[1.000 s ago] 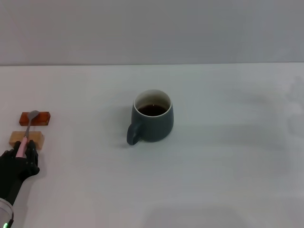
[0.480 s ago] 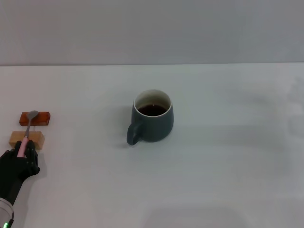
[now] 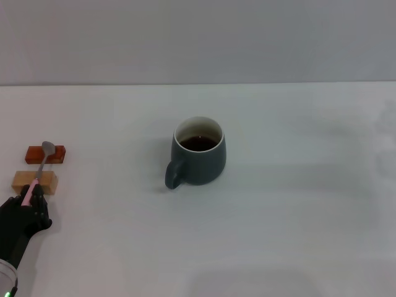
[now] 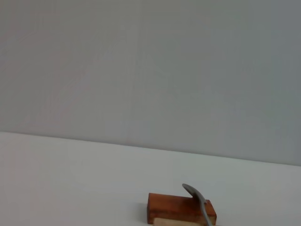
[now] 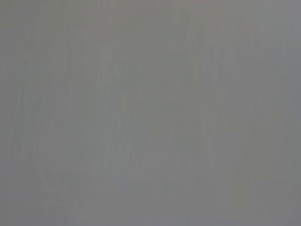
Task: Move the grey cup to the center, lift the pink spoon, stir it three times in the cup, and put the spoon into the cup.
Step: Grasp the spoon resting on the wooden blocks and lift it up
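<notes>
In the head view, your left claw (image 3: 28,197) is clamped on the pale pink handle of the slim pink spoon (image 3: 39,167), whose grey metal bowl sits over the red-brown block (image 3: 45,154); the tan wooden block (image 3: 34,181) is under the handle. The rounded dark blue-grey cup (image 3: 198,151) with dark liquid stands at the centre of the white table (image 3: 284,210), well apart.

In the left wrist view, you see the spoon bowl (image 4: 197,200) raised above the red-brown block (image 4: 174,207).

The right wrist view shows you only grey; the right claw is not seen.

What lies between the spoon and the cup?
Only bare table lies between the pink spoon and the grey cup, as the head view shows.
</notes>
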Available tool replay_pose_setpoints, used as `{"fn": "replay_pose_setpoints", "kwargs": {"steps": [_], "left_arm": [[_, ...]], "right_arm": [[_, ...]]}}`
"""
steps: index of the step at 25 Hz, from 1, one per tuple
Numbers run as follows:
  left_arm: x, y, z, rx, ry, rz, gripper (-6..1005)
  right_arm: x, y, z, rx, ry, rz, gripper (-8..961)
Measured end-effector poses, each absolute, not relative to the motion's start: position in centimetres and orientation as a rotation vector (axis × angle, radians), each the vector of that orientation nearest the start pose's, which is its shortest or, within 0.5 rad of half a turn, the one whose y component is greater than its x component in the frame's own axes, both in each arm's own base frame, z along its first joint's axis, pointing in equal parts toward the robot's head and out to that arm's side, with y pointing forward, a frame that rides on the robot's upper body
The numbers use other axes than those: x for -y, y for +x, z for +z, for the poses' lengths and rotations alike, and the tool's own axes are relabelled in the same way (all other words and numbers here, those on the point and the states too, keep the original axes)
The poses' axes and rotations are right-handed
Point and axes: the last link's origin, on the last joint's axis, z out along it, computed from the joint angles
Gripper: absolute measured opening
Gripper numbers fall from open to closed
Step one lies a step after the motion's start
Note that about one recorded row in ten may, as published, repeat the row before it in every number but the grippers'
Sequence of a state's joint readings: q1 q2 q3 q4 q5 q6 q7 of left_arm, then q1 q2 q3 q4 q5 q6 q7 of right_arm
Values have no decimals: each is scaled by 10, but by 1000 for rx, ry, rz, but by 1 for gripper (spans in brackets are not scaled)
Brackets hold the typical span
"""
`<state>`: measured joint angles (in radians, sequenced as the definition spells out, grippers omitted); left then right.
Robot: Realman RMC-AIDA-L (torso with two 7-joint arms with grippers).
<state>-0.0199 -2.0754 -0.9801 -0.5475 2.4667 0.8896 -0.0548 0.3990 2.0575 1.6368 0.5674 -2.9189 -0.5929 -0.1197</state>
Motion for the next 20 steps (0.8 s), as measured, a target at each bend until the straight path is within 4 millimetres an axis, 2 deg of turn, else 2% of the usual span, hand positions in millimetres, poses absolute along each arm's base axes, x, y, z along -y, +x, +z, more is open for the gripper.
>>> {"fn": "replay_pose_setpoints", "kwargs": {"steps": [4, 20], "left_arm": [[-238, -370, -47, 863, -1544, -534, 152], [-239, -369, -46, 853, -1539, -534, 147]], "right_arm": [[-397, 321, 40, -474, -1541, 366, 20], [-397, 320, 40, -470, -1540, 369, 20]]}}
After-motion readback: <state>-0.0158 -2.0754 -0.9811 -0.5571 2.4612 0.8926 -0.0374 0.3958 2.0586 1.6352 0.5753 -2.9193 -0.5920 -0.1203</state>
